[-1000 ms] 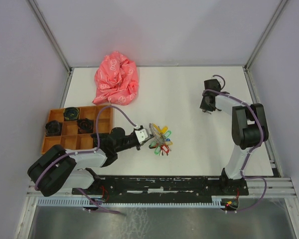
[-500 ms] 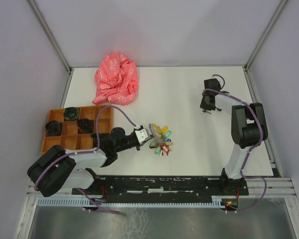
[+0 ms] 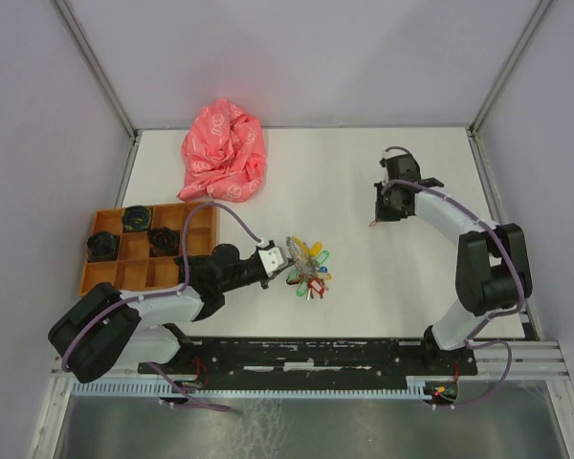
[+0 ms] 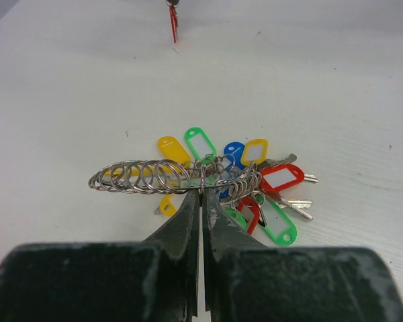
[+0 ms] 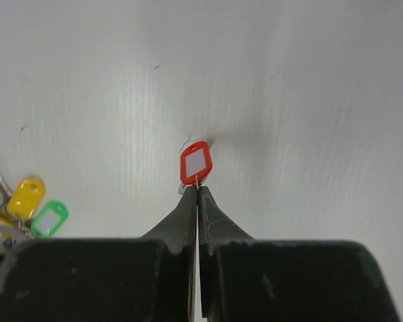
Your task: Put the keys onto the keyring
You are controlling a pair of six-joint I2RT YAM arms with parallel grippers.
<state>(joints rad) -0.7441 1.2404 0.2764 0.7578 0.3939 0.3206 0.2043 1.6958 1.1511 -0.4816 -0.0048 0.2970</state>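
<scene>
My right gripper (image 5: pixel 198 189) pinches a red plastic tag (image 5: pixel 196 163), its white window visible only at that wrist. My left gripper (image 4: pixel 201 193) clamps the silver keyring (image 4: pixel 141 178).

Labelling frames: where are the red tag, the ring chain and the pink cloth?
red tag (image 5: pixel 196 162), right wrist view, white label.
ring chain (image 4: pixel 144 176), left wrist view, middle rings.
pink cloth (image 3: pixel 222 153), top view, centre folds.

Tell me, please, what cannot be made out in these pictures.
Right wrist view: the shut right gripper hides anything attached below the red tag.
Left wrist view: overlapping rings hide which one the shut left gripper pinches.
Top view: the dark contents of the orange tray are too small.
</scene>
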